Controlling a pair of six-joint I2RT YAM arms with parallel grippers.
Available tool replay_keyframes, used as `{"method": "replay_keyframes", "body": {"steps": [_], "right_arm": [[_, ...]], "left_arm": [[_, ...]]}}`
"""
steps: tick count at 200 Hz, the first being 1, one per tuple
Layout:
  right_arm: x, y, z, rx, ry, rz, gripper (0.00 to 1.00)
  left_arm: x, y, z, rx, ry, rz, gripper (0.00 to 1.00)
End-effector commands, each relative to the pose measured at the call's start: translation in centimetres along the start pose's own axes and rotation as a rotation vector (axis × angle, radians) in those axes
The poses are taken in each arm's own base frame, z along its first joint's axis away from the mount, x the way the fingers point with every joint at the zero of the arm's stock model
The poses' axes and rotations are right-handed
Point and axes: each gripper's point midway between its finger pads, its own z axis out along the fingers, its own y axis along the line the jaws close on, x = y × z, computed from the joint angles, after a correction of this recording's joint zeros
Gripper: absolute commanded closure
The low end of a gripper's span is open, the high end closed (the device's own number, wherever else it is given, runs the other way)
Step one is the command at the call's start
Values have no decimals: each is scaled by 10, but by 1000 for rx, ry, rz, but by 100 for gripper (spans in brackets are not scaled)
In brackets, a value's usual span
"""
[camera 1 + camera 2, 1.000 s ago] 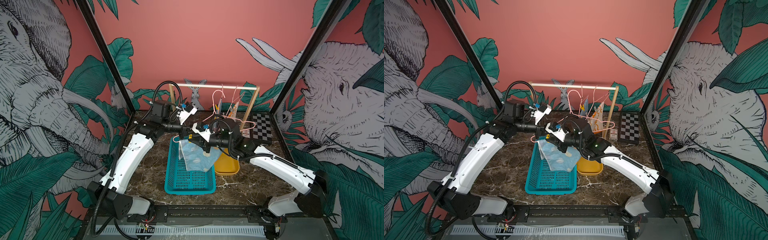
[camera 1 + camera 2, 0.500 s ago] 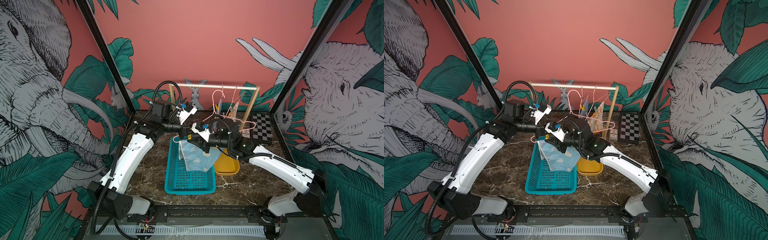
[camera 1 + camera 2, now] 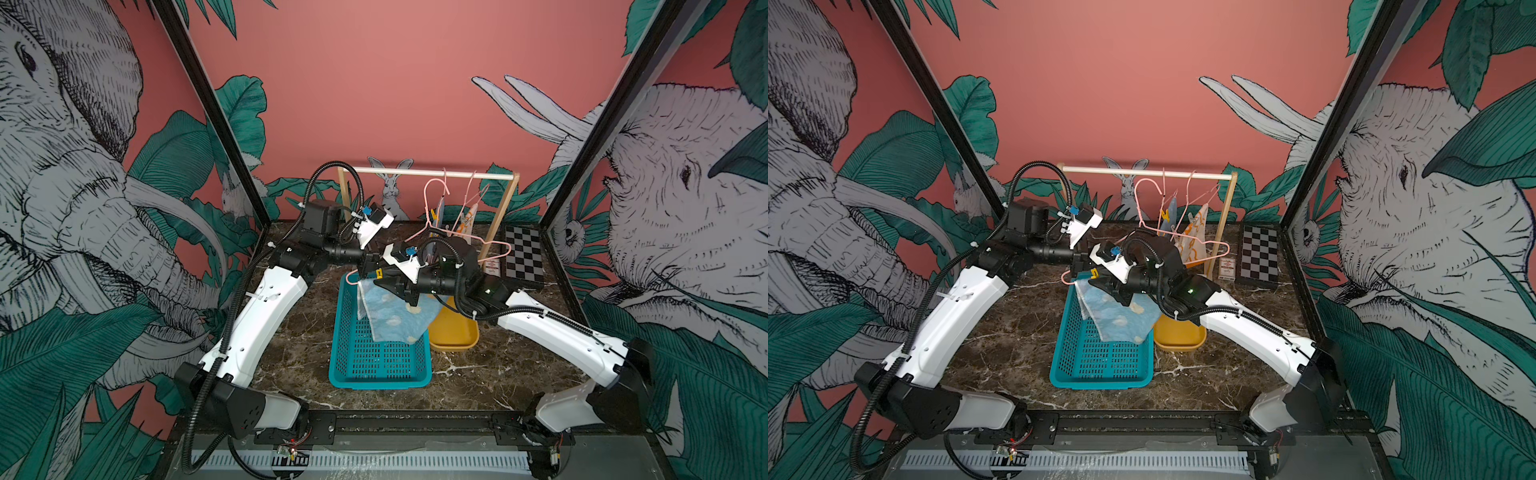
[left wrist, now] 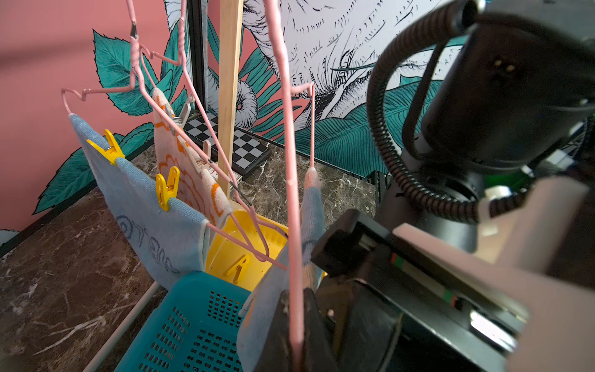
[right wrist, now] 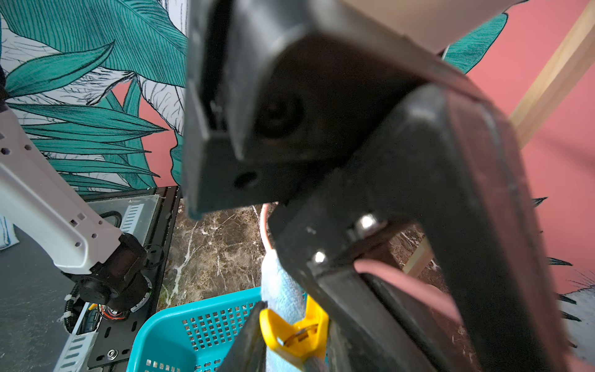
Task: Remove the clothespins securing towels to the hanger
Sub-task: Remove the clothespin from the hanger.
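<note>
A pink wire hanger (image 4: 289, 161) is held over the teal basket, with my left gripper (image 4: 296, 299) shut on its wire. From it hangs a light blue towel (image 3: 395, 316) with pale spots, draping into the basket. A yellow clothespin (image 5: 289, 335) pins the towel's top edge and shows in both top views (image 3: 378, 273) (image 3: 1094, 273). My right gripper (image 5: 294, 325) is part open around this clothespin, one finger on each side. Two more towels hang on hangers at the rack: a blue one (image 4: 138, 199) with yellow clothespins (image 4: 167, 186) and a cream and orange one (image 4: 186, 180) with beige clothespins (image 4: 206, 151).
The teal basket (image 3: 378, 357) stands mid-table, and a yellow bin (image 3: 453, 332) beside it holds a loose yellow clothespin (image 4: 238, 267). The wooden rack (image 3: 428, 174) stands at the back. A checkerboard (image 3: 523, 253) lies at the back right.
My right gripper's jaws have eased slightly wider around the clothespin. Both arms, the hanger and the towel stay almost where they were.
</note>
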Motion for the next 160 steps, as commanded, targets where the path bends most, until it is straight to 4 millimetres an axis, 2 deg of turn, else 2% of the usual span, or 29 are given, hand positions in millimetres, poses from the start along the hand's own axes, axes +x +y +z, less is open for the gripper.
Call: {"method": "replay_keyframes", "body": {"steps": [1, 48, 91, 113, 140, 144, 160], "right_arm": [[-47, -10, -6, 40, -145, -63, 69], [-52, -7, -8, 29, -162, -65, 70], [-54, -3, -10, 10, -180, -75, 92], [-53, 0, -12, 5, -182, -87, 100], [-56, -1, -18, 22, -187, -109, 100], [-44, 0, -15, 20, -165, -100, 100], [-40, 0, -18, 34, -161, -105, 100]], "left_arm": [[-1, -15, -2, 55, -7, 0, 100], [0, -16, -2, 57, -6, 0, 100], [5, -12, -1, 43, 6, -9, 100], [8, -8, 0, 17, 18, -15, 100], [9, -2, 1, -8, 27, -34, 100], [9, -1, 1, -10, 28, -37, 100], [7, 2, 1, -24, 24, -47, 100]]}}
